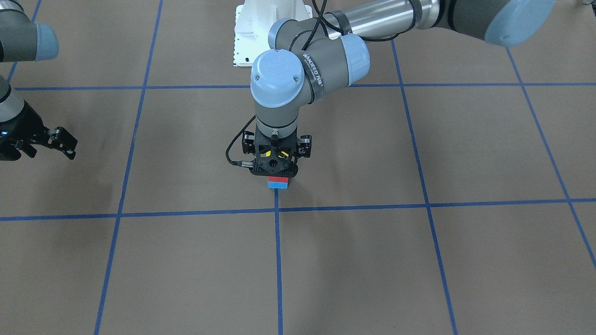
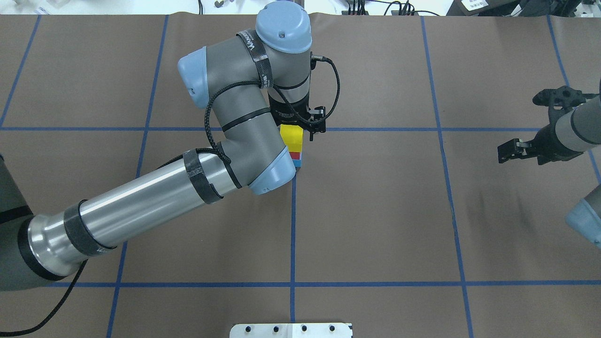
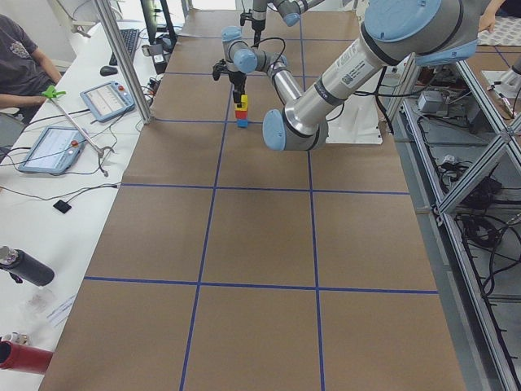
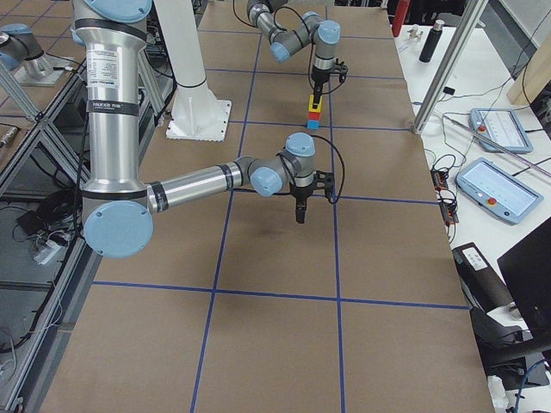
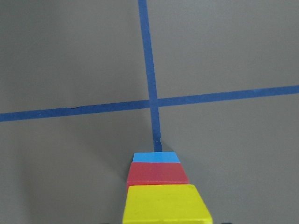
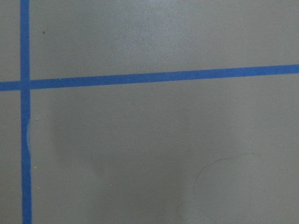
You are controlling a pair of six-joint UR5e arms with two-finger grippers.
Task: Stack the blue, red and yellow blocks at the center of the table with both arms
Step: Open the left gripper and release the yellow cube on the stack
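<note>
The blue block (image 1: 278,185) sits on the table (image 1: 372,260) by a tape crossing at the centre. On it is the red block (image 1: 278,179), and the yellow block (image 2: 291,136) tops the stack. The three also line up in the left wrist view: blue (image 5: 156,157), red (image 5: 157,173), yellow (image 5: 166,205). My left gripper (image 1: 275,170) points straight down over the stack. It straddles the yellow block, and a finger (image 2: 311,134) stands slightly off the block's side, so it looks open. My right gripper (image 2: 519,129) hangs open and empty over bare table far to the right.
The white pedestal (image 1: 260,28) is bolted at the robot's edge of the table. Beyond the far edge is a white desk with tablets (image 3: 53,147) and a seated person (image 3: 20,57). Bottles (image 3: 24,267) stand on that desk.
</note>
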